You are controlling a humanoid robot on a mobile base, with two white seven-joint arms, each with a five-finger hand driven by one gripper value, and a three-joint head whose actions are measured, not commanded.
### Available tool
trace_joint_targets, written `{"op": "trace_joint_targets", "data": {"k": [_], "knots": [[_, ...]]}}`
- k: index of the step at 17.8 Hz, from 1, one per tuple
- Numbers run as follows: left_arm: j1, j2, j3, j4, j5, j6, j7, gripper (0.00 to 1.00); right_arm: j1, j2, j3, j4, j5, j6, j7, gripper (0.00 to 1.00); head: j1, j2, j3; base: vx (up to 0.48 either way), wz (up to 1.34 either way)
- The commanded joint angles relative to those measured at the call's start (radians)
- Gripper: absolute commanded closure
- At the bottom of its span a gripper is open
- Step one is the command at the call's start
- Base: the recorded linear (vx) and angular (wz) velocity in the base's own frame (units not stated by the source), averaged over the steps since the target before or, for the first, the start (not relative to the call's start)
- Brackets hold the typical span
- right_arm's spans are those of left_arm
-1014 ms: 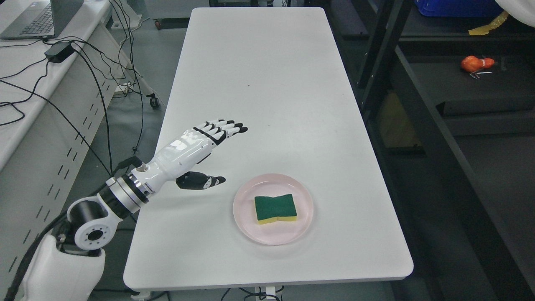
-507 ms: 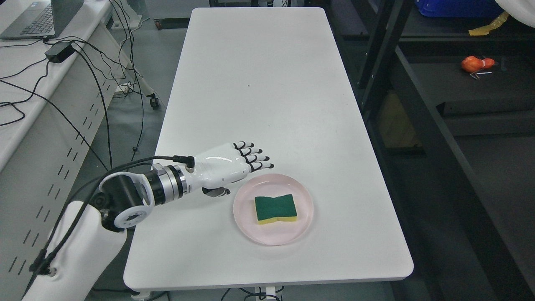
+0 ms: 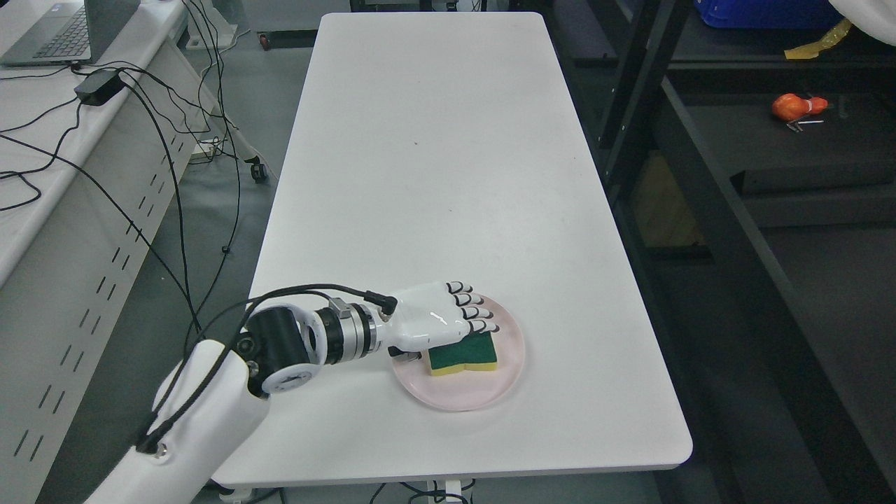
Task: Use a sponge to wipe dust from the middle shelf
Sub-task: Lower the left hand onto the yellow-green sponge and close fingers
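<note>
A green-topped, yellow-bottomed sponge (image 3: 470, 353) lies on a pink plate (image 3: 490, 393) near the front of the white table (image 3: 434, 140). My left hand (image 3: 448, 334) reaches in from the lower left and lies palm down over the sponge's left and far part. Its fingers (image 3: 479, 316) stretch across the sponge's far edge, and its thumb (image 3: 404, 355) sits low at the sponge's left end. The fingers are not closed around the sponge, which rests flat on the plate. The black shelving unit (image 3: 700, 175) stands to the right of the table.
On a shelf board at the right lies an orange object (image 3: 798, 106); a blue bin (image 3: 763, 14) and yellow tape (image 3: 815, 42) sit higher up. A side desk at the left carries a laptop (image 3: 49, 35), a power brick (image 3: 98, 85) and hanging cables.
My left hand has swung from above the table's left side down and to the right, turned palm down, and now covers part of the sponge. Sponge and plate have not moved.
</note>
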State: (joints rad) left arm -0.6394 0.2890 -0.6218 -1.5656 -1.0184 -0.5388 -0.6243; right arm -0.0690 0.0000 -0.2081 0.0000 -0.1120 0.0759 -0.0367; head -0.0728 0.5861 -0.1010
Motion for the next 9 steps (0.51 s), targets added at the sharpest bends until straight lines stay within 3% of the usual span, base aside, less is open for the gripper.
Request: {"op": "trace_joint_targets", "data": {"k": [1, 5, 9], "knots": [[-0.008, -0.113, -0.113, 0.064, -0.031, 0.000, -0.003, 0.11, 0.000, -0.017, 0.001, -0.017, 0.000, 0.001, 0.000, 0.00, 0.0000, 0.000, 0.000, 0.000, 0.00], [0.024, -0.119, -0.095, 0.052, -0.017, 0.000, -0.037, 0.33, 0.000, -0.017, 0.000, -0.017, 0.000, 0.001, 0.000, 0.00, 0.0000, 0.000, 0.000, 0.000, 0.00], [0.050, -0.155, 0.012, 0.045, 0.046, -0.055, -0.052, 0.76, 0.000, -0.017, 0.000, -0.017, 0.000, 0.001, 0.000, 0.00, 0.0000, 0.000, 0.000, 0.000, 0.01]]}}
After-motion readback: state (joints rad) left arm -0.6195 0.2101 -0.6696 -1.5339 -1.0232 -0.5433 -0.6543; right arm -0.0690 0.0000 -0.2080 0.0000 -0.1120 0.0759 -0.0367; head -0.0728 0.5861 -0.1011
